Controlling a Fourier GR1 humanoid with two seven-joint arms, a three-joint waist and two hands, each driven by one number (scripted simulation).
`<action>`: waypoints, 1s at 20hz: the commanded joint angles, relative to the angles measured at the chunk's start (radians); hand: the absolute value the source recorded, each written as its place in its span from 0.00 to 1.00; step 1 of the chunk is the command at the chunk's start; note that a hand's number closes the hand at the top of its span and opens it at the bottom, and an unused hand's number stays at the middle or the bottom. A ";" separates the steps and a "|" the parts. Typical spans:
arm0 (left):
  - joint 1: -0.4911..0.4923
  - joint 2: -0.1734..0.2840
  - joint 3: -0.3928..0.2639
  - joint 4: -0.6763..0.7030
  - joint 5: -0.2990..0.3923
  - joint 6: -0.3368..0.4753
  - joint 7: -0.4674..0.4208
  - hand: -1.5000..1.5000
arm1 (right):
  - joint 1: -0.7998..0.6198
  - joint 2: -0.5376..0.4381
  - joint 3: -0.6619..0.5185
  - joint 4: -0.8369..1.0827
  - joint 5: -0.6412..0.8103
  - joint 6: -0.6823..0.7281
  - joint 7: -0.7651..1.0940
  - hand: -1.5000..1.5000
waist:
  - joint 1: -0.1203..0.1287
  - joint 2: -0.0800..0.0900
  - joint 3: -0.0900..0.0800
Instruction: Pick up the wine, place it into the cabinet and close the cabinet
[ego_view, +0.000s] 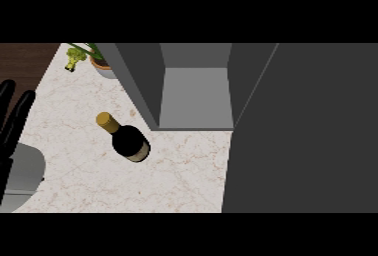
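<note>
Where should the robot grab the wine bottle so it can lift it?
Probably round the dark body of the wine bottle, below the thin gold neck. It stands upright on the counter, so come from the side. The left hand is nearest.

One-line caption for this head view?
Wine bottle stands on marble counter beside the open cabinet; left hand rests at left edge.

A potted plant (94, 59) stands at the marble counter's (111, 185) far edge.
</note>
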 joint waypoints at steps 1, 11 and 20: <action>-0.068 0.018 0.054 0.014 0.026 0.034 0.040 0.00 | 0.057 0.013 0.007 -0.118 -0.025 0.002 0.014 0.00 | -0.004 0.000 0.001; 0.112 0.035 0.224 0.180 0.255 -0.220 -0.090 0.00 | 0.000 0.025 0.012 -0.043 0.021 0.003 -0.008 0.00 | 0.002 0.001 0.000; 0.066 0.042 0.201 0.318 0.246 -0.254 -0.101 0.00 | -0.027 0.003 -0.025 -0.131 -0.051 0.003 0.112 0.00 | -0.003 0.001 0.000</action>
